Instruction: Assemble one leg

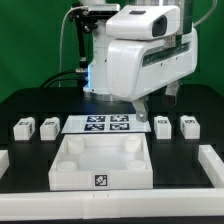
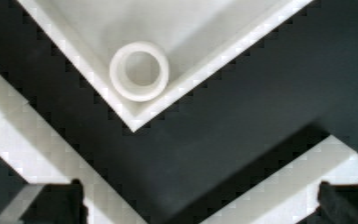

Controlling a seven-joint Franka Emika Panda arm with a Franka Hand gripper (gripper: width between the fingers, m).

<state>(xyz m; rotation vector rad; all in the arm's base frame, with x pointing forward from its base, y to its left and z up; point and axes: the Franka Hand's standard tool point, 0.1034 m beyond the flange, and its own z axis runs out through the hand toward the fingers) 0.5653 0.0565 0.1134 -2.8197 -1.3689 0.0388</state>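
Four small white legs lie on the black table in the exterior view: two on its left (image 1: 22, 127) (image 1: 47, 125) and two on its right (image 1: 163, 126) (image 1: 189, 125). My gripper (image 1: 155, 104) hangs above the table just left of the right-hand pair, touching nothing. In the wrist view the gripper (image 2: 197, 206) is open and empty, with its dark fingers (image 2: 51, 205) at the picture's corners. Under it is a corner of the large white tray-like piece (image 2: 211, 40) with a round socket (image 2: 137, 72). No leg shows in the wrist view.
The large white tray-like piece (image 1: 72, 176) sits at the front centre, a marker tag on its front wall. The marker board (image 1: 105, 124) lies just behind it. White rails (image 1: 210, 165) stand along the table's sides. The robot's body fills the upper middle.
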